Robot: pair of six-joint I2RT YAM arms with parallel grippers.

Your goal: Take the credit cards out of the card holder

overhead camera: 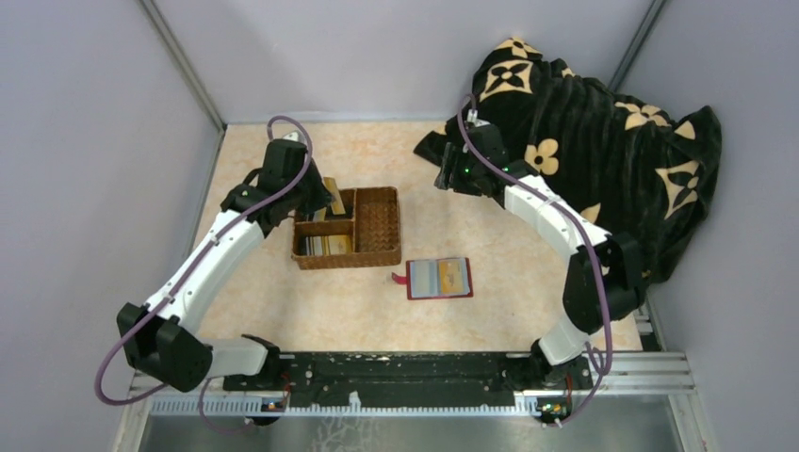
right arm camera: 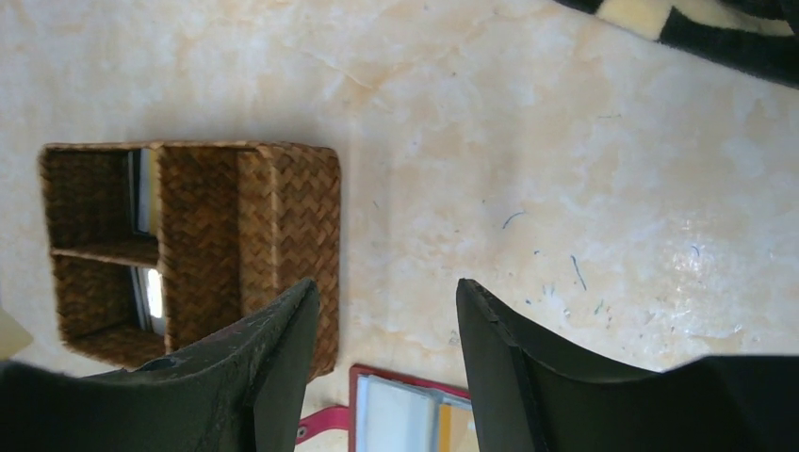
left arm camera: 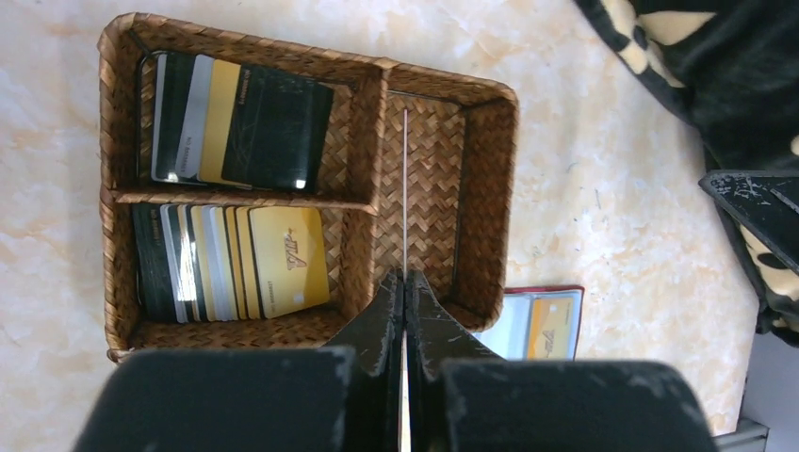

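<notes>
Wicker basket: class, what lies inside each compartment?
Both small compartments hold fanned cards, each covering most of the next. The long compartment shows weave; the left hand hides one end.

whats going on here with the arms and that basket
The left gripper is shut on a thin card, seen edge-on, over the wicker basket, whose two small compartments hold stacks of cards. The red card holder lies open on the table with an orange card showing inside. The right gripper hangs open and empty.
</notes>
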